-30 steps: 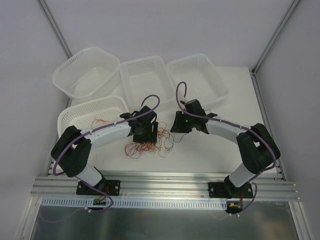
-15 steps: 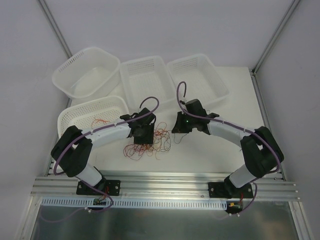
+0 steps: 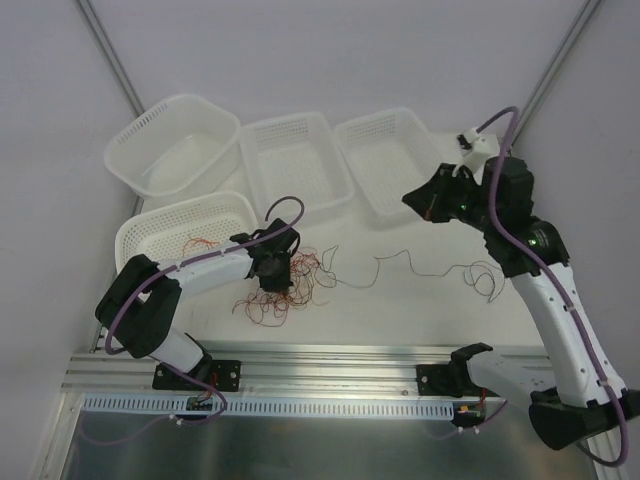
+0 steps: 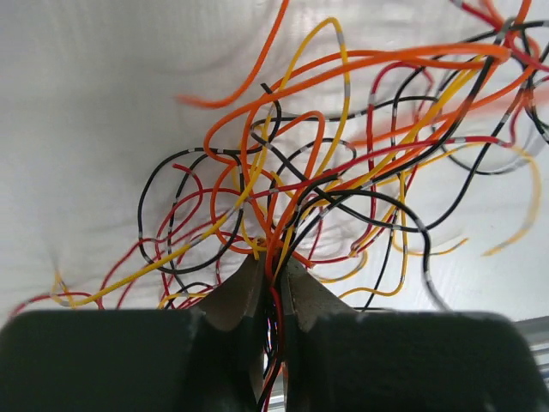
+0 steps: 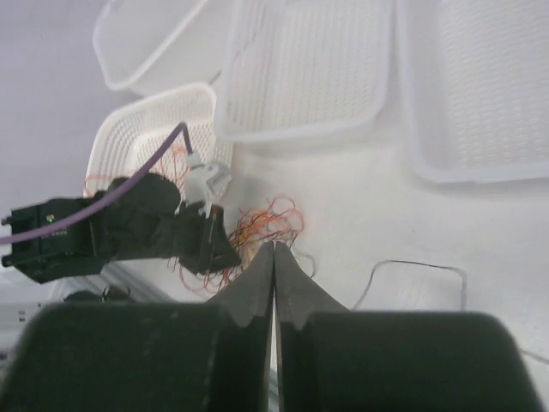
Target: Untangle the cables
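Cables (image 3: 283,283): messy red, orange, black pile on table (image 3: 400,320), 8 o'clock from table middle. Dark wire (image 5: 420,266) runs out of pile toward 3 o'clock. Left gripper (image 4: 273,268) on pile, fingers pinched tight on bunch of wires. Right gripper (image 5: 274,253) up in air, 2 o'clock from pile, fingers pressed together; cannot tell if wire between them. White baskets (image 3: 290,160) at 12 o'clock; left basket (image 3: 150,235) has few wires inside.
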You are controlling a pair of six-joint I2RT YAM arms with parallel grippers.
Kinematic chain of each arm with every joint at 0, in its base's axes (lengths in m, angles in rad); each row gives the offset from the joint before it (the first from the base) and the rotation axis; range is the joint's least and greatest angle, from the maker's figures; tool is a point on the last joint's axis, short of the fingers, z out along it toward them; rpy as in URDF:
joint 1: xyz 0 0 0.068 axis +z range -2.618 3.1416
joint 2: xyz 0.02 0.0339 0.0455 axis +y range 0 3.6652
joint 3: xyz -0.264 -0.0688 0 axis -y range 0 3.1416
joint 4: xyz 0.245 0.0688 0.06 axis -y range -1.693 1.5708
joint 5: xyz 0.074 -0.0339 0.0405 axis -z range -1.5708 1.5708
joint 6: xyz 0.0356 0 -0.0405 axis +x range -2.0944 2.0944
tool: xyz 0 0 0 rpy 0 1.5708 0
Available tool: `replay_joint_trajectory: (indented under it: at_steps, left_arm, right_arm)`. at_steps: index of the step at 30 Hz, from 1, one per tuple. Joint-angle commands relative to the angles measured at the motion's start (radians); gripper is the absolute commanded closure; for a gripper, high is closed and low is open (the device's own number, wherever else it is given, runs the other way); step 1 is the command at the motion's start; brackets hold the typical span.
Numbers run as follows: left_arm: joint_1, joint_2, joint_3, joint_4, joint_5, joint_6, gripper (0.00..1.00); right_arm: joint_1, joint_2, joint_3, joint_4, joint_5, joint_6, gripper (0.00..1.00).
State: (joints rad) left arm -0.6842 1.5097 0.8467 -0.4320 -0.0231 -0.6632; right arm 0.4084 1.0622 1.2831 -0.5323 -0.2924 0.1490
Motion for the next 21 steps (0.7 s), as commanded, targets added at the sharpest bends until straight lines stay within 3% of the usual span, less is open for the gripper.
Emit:
replay_joint_trajectory:
  at_steps: [1, 6, 10, 11, 12, 13, 18, 19, 21]
  left_arm:
    - [0.028, -0.028, -0.031, -0.040, -0.008, -0.007, 1.00]
    - [0.035, -0.031, -0.035, -0.040, 0.000, -0.010, 1.00]
    - [0.034, -0.045, -0.026, -0.040, 0.018, -0.009, 1.00]
    - [0.034, -0.055, -0.023, -0.040, 0.018, -0.009, 1.00]
    - [0.035, -0.060, -0.021, -0.040, 0.018, -0.007, 1.00]
    - [0.035, -0.065, -0.018, -0.040, 0.018, -0.007, 1.00]
    - [0.034, -0.077, -0.015, -0.040, 0.022, -0.006, 1.00]
    - [0.035, -0.078, -0.017, -0.040, 0.022, -0.004, 1.00]
    - [0.035, -0.083, -0.018, -0.040, 0.020, -0.006, 1.00]
  right_arm:
    - [-0.121, -0.071, 0.080, -0.100, -0.066, -0.026, 0.99]
    - [-0.215, -0.105, 0.157, -0.132, -0.122, -0.037, 0.99]
    - [-0.209, -0.068, 0.110, -0.121, -0.223, -0.040, 0.98]
    - [-0.176, -0.055, 0.049, -0.089, -0.221, -0.008, 0.90]
    - [-0.151, -0.054, 0.010, -0.071, -0.221, 0.001, 0.90]
    - [-0.119, -0.047, -0.023, -0.057, -0.168, 0.007, 0.73]
    - [0.055, 0.050, -0.163, 0.005, -0.077, -0.020, 0.48]
    - [0.066, 0.092, -0.191, 0.011, -0.045, -0.032, 0.38]
    - [0.075, 0.139, -0.211, 0.020, -0.018, -0.043, 0.30]
